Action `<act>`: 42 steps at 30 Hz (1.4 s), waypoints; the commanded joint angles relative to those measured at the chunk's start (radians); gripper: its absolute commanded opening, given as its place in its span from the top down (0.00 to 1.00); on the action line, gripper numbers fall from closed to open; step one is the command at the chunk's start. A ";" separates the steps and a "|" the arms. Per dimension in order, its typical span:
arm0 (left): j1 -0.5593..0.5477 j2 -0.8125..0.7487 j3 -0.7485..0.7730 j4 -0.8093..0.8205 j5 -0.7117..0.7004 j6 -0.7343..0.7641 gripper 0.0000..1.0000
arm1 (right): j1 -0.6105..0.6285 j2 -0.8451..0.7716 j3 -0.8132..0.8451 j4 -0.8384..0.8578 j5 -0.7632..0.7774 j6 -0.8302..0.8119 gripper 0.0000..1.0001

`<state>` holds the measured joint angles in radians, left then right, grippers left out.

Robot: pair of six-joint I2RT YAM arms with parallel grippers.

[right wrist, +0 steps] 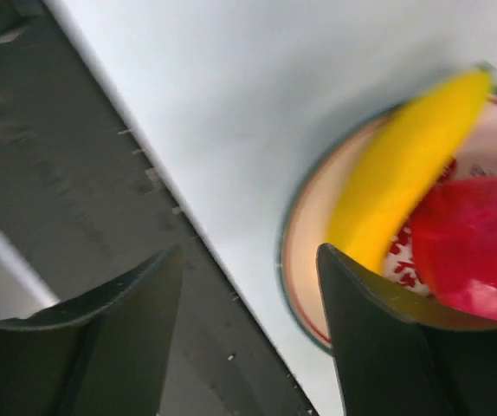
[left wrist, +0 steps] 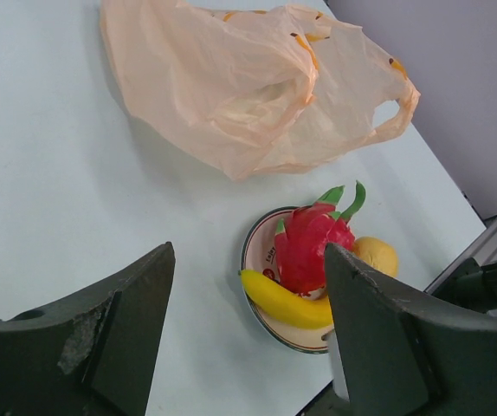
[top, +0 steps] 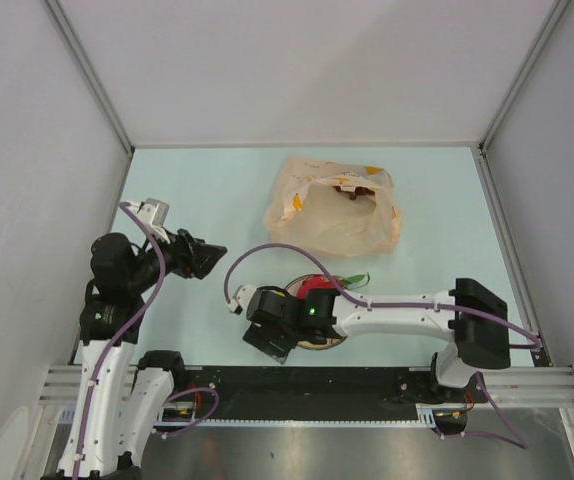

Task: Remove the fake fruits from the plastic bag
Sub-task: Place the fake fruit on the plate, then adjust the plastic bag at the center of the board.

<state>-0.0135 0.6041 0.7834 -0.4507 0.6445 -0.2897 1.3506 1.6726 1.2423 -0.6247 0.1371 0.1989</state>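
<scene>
Three fruits are on the plate (left wrist: 250, 238) by the near edge of the table (top: 217, 180): the dragon fruit (left wrist: 311, 247) in the middle, the lemon (left wrist: 377, 256) tucked beside it, and the banana (left wrist: 285, 302) lying along the left rim. The grape bunch (top: 352, 190), as best I can tell, is the dark lump in the mouth of the plastic bag (top: 332, 212) farther back, so one fruit looks left to fetch. The right gripper (right wrist: 248, 253) hangs low over the plate's near rim with its jaws apart and nothing between them. The left gripper (left wrist: 248, 250) is spread wide too, empty, off to the side and well apart from the bag. My worry is the banana: it is blurred in the right wrist view, so I cannot tell whether it has settled, and perched by the rim it could slide off toward the table edge. One right finger sits just beside it, and a careless lift could clip it or nudge the whole plate, which has little table left on its near side. The bag is the other risk. Thin and crinkled, it may drag or lift along with the grapes if a jaw pinches film together with fruit, unless the other arm pins it.
</scene>
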 commanded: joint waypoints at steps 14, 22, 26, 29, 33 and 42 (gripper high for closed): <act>-0.006 0.253 0.264 0.115 -0.002 0.043 0.23 | -0.330 -0.178 0.488 -0.144 -0.097 -0.329 0.06; -0.259 0.528 0.471 -0.005 0.053 0.353 0.19 | -0.594 -0.344 0.258 -0.175 -0.172 -0.328 0.05; -0.396 0.680 0.641 -0.132 0.020 0.604 0.19 | -0.718 -0.283 0.214 -0.188 -0.151 -0.299 0.13; -0.457 0.796 0.747 -0.200 -0.051 0.653 0.19 | -0.830 -0.240 0.218 -0.158 -0.198 -0.357 0.14; -0.502 0.927 0.852 -0.293 -0.048 0.675 0.19 | -0.899 -0.154 0.217 -0.067 -0.234 -0.434 0.16; -0.625 1.106 0.901 -0.235 -0.460 0.670 0.37 | -0.992 0.084 0.331 0.079 -0.289 -0.366 0.26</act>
<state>-0.6018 1.6855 1.6333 -0.7059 0.4126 0.3508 0.3676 1.6894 1.4727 -0.6212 -0.1223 -0.1886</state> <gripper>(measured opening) 0.749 0.765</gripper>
